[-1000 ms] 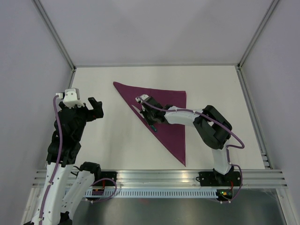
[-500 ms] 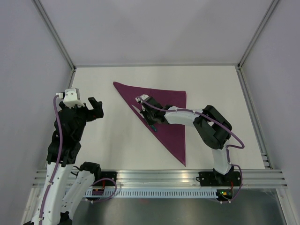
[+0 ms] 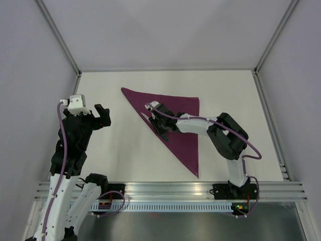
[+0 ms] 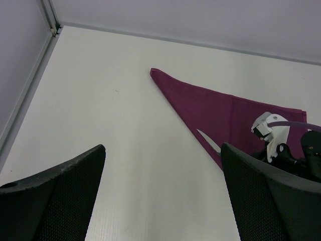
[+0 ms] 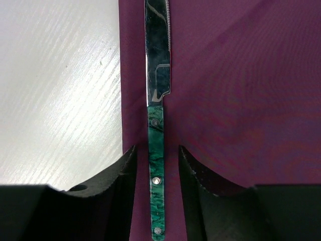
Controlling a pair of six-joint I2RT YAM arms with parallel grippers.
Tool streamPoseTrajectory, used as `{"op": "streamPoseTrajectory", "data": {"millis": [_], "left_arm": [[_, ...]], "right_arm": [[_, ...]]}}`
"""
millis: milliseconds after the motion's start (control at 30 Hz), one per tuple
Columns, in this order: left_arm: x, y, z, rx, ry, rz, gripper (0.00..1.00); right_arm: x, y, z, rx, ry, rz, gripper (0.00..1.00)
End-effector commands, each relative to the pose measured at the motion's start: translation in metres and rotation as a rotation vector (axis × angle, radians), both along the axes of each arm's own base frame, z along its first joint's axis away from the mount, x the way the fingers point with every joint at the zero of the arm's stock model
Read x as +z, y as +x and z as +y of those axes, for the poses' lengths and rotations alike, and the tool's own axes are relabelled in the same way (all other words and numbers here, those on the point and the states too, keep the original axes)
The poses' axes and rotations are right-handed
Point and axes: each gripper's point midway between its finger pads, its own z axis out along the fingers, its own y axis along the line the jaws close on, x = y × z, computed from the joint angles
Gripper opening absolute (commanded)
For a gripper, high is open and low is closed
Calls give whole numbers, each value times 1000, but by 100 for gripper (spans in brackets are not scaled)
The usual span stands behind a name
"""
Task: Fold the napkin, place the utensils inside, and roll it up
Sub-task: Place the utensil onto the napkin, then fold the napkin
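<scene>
1. Napkin (image 3: 186, 145): plum cloth folded into a triangle and lying flat on the table (image 3: 120, 150). I judge it soft, light and prone to shifting if dragged.
2. Knife (image 5: 158, 100): the only utensil seen. It lies on the napkin, just inside and parallel to the long folded edge, with its serrated blade (image 5: 158, 45) pointing away from the wrist.
3. Right gripper (image 5: 156, 155): low over the knife, jaws narrowly parted to either side of the green riveted handle (image 5: 156, 201). Cloth shows in both gaps, so nothing is clamped.
4. Left gripper (image 4: 161, 170): spread wide, carrying nothing, raised over bare table well left of the napkin.
5. Handling judgement: the knife is rigid, thin and smooth, and the blade is slippery. Take hold across the handle's flats, not the blade.
</scene>
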Motion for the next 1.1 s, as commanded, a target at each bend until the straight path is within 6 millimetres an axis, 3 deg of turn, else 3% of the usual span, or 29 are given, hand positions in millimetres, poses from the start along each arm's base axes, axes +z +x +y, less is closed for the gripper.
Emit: {"op": "streamPoseTrajectory", "data": {"millis": [0,133,200,267,300,333,367,400,433,467,500,533,567,600,633,667,700,800,933,1000,1033,1067], "left_arm": [[8,3,1,1,7,-57,100],[15,6,-8,-22,-69,-72,100],[23,8,-18,-56,-120,-76,100],[21,15,-40,-135,-227,-47,100],[31,20,-52,-195,-267,-96,100],[31,23,-65,-253,-319,-107,100],[9,22,-83,-336,-356,-72,100],[10,23,-91,-372,-386,-103,100],[15,23,-98,-403,-404,-150,100],[-1,28,-100,-391,-393,-138,100],[-8,23,-116,-432,-381,-129,100],[-6,23,-124,-462,-335,-179,100],[-27,27,-128,-439,-298,-159,100],[-33,16,-153,-516,-269,-157,100],[-39,18,-159,-514,-211,-189,100],[-44,5,-182,-592,-189,-189,100],[-55,2,-194,-619,-156,-181,100],[-74,-25,-226,-710,-10,-250,100],[-109,-55,-252,-804,96,-217,100],[-114,-76,-271,-885,125,-240,100],[-130,-83,-284,-925,169,-213,100],[-133,-100,-297,-969,197,-227,100]], "right_arm": [[48,11,14,11,77,-78,44],[67,13,15,29,94,-106,50],[88,15,12,36,98,-147,51],[119,22,7,29,126,-198,52],[127,31,-6,1,129,-204,53],[149,33,-13,2,172,-217,53],[157,40,-24,-17,183,-219,53],[162,56,-53,-80,178,-214,53],[180,60,-69,-97,205,-231,53],[186,63,-82,-110,222,-222,53],[193,76,-116,-177,220,-228,53],[207,73,-135,-201,239,-253,54],[213,74,-151,-216,245,-267,54],[219,81,-180,-269,247,-289,54],[227,74,-196,-289,250,-319,55],[229,74,-212,-307,231,-341,55],[230,74,-233,-344,219,-354,56],[231,67,-268,-382,197,-366,57],[231,72,-297,-407,230,-349,57],[228,76,-317,-431,233,-329,57],[217,79,-320,-434,233,-294,57],[209,78,-324,-437,234,-259,57]]}}
